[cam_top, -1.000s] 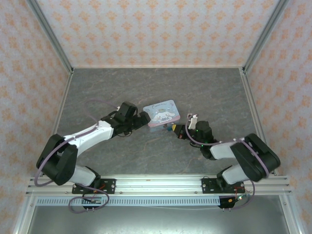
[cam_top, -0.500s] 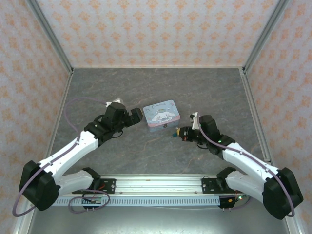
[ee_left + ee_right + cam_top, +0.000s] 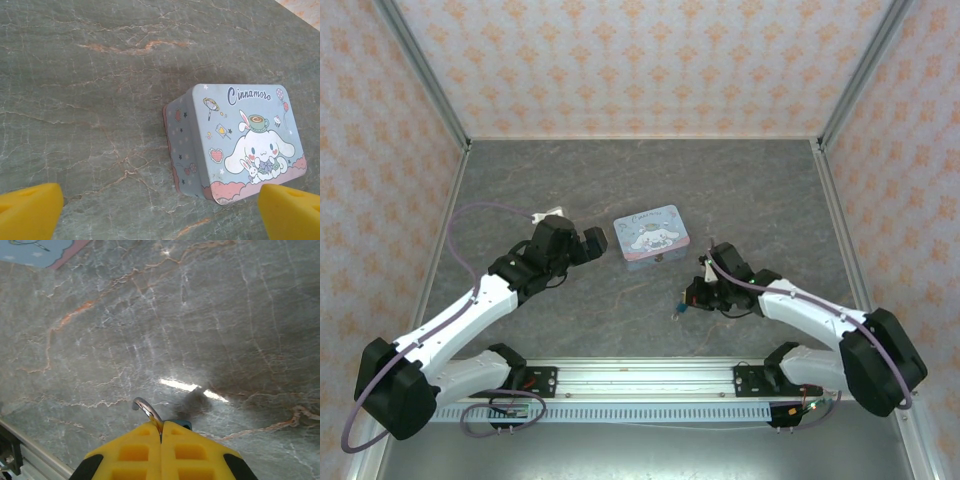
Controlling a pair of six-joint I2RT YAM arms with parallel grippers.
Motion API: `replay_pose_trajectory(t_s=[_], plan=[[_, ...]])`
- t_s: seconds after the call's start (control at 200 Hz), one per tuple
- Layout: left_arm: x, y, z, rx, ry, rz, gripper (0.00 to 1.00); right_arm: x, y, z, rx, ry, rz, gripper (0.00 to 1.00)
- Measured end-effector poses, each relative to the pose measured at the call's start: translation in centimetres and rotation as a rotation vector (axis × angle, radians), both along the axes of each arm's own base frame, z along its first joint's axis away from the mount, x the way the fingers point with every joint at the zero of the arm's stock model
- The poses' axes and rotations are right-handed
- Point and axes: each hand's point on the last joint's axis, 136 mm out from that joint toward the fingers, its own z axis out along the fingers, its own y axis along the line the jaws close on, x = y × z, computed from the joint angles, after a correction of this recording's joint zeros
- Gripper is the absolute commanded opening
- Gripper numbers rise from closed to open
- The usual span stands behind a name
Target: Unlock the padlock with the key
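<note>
Being pinched between the closed yellow fingers of the right gripper [image 3: 161, 432] is the padlock [image 3: 181, 424]. In the right wrist view a sliver of its teal-blue body is being shown right at the fingertips, just on the 3 o'clock side of the seam between them. Its small metal shackle [image 3: 144, 406] is being pushed out toward 10 o'clock and is curling over the grey marbled floor [image 3: 240, 315]. Whether the shackle is touching the floor cannot be told. A corner of the light blue cartoon tin [image 3: 653, 232] is being caught at 11 o'clock in that same view, well apart from the padlock.

In the top view the right gripper is being held low over the floor at about 5 o'clock from the tin, near it but not touching. The padlock is being seen there only as a tiny speck at the gripper's 8 o'clock.

The left gripper [image 3: 592, 243] is being kept at the tin's 9 o'clock, just beside it, with its jaws being held wide apart and nothing being gripped between them. In the left wrist view its two yellow fingertips [image 3: 27, 210] are being shown at 7 and 5 o'clock. The tin is being seen beyond them toward 2 o'clock, lying flat with its printed lid facing up and its near corner lying close to the right-hand fingertip.
</note>
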Motion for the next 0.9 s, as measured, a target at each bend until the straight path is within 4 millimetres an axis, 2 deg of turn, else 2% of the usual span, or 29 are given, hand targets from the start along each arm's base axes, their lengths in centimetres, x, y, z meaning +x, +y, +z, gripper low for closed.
replay_pose_trajectory(t_s=[0.26,0.57,0.706,0.901], plan=[[-0.1,0.1,-0.2,0.009,0.005,0.001,1.00,1.3,-0.3,-1.4,-0.048,-0.010,-0.033,0.00],[-0.3,2.0,-0.3,0.083,0.000,0.065,1.00,2.7,-1.3,-1.1,-0.110,-0.101,-0.061,0.29],[-0.4,3.5,1.3,0.118,-0.060,0.117,1.00,3.6,-2.1,0.5,-0.143,-0.179,-0.074,0.35],[-0.5,6.3,4.3,0.196,-0.181,0.206,1.00,6.2,-3.9,5.2,-0.174,-0.369,-0.143,0.40]])
